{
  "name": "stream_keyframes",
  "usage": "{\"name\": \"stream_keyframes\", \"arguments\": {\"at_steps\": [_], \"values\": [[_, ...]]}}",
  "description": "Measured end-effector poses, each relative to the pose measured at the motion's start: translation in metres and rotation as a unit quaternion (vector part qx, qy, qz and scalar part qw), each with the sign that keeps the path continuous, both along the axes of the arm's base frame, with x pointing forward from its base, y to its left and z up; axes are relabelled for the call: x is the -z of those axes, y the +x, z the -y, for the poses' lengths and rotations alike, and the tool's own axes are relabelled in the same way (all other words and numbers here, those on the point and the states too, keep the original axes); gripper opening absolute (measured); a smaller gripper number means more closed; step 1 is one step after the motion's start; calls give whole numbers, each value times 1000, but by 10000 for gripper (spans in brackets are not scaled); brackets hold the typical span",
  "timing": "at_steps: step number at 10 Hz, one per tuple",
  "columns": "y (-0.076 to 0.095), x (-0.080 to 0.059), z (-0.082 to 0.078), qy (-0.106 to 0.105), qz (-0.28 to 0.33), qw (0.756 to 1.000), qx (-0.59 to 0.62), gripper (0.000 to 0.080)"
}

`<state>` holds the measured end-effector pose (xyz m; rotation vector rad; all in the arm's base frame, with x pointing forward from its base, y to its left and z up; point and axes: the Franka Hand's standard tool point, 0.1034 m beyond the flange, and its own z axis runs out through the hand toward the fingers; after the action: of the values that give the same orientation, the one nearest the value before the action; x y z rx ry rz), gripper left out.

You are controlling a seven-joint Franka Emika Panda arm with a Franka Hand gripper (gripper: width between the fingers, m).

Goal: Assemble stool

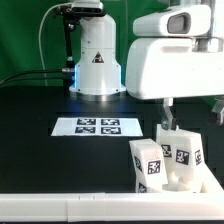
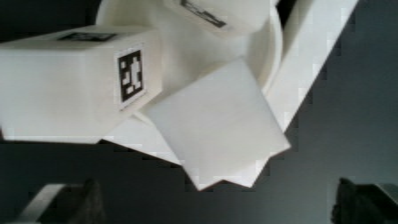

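The white stool parts (image 1: 168,160) stand clustered at the front of the exterior view's right, chunky legs (image 1: 150,162) upright with black-and-white tags. I cannot tell the disc seat apart beneath them. My gripper (image 1: 190,118) hangs just above the cluster under the big white hand. In the wrist view a tagged leg (image 2: 71,85) and a slanted leg with a straight end (image 2: 222,135) fill the frame. My gripper (image 2: 217,205) is open, its dark fingertips (image 2: 68,205) wide apart on either side of the straight end, holding nothing.
The marker board (image 1: 97,126) lies flat on the black table, middle of the exterior view. The robot base (image 1: 97,60) stands behind it. A long white rail (image 1: 60,205) runs along the front edge.
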<state>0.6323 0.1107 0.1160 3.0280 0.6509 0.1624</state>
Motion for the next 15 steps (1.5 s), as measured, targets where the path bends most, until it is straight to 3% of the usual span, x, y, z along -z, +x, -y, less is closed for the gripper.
{"name": "stream_keyframes", "arguments": {"at_steps": [2, 5, 7, 9, 10, 13, 15], "values": [[-3, 14, 12, -11, -11, 997, -70, 649], [-12, 36, -1, -10, -42, 996, -78, 649], [-11, 39, -1, -9, -46, 997, -57, 649], [-11, 40, 0, -9, -46, 997, -53, 380], [-11, 40, 0, -7, -46, 998, -34, 334], [-11, 41, 0, -1, -45, 997, 56, 335], [-10, 41, -4, 19, -41, 969, 244, 335]]}}
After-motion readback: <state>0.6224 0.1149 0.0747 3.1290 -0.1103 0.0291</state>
